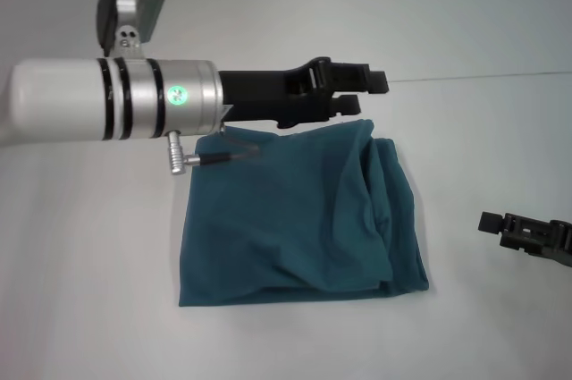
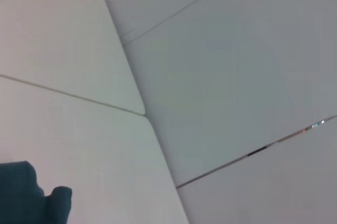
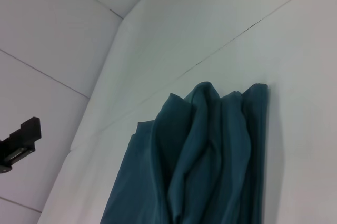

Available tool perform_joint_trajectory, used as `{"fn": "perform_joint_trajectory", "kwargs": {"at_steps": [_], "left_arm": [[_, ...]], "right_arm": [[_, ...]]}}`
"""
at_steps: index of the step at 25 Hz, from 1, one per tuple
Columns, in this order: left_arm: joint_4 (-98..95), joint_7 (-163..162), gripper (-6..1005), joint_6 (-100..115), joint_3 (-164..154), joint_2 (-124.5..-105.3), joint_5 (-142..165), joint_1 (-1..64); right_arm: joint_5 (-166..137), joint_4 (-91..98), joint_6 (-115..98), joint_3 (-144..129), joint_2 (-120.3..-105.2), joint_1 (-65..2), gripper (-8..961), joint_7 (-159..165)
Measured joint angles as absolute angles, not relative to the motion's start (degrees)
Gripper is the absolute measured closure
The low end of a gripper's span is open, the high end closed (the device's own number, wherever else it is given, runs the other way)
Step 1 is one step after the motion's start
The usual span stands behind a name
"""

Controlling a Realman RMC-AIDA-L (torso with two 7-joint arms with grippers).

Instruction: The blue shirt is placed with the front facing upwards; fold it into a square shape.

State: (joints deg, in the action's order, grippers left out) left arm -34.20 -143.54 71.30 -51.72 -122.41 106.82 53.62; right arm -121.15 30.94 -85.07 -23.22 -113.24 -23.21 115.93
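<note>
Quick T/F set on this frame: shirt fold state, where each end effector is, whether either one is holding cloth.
1. The blue shirt lies folded into a rough, wrinkled square on the white table. True.
2. The left end effector hangs at the shirt's far edge, fingers parted, with no cloth between them. True.
3. The right end effector is clamped on the shirt's near corner. False: it sits off to the shirt's right side, clear of the cloth.
4. The shirt's front print faces up. False: only plain blue fabric shows.
5. The shirt hangs off the table edge. False: it lies wholly on the tabletop.
</note>
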Motion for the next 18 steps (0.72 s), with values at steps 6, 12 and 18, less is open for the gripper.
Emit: {"fn": "perform_joint_trajectory", "kwargs": {"at_steps": [6, 12, 18], "left_arm": [[-35.71, -143.59, 509, 75.68, -51.64, -120.82, 105.26, 49.73], [-35.45, -145.59, 265, 79.6, -51.32, -120.07, 105.26, 44.15], [-36.52, -142.46, 53, 79.63, -48.83, -119.9, 105.61, 38.46]], "right_arm": [[-121.2, 30.93, -85.08, -23.62, -113.1, -23.2, 7, 115.95], [-121.21, 30.93, -85.08, -23.64, -113.02, -23.2, 7, 115.84], [-121.21, 30.97, -86.04, -25.49, -113.05, -24.49, 7, 114.94]]}}
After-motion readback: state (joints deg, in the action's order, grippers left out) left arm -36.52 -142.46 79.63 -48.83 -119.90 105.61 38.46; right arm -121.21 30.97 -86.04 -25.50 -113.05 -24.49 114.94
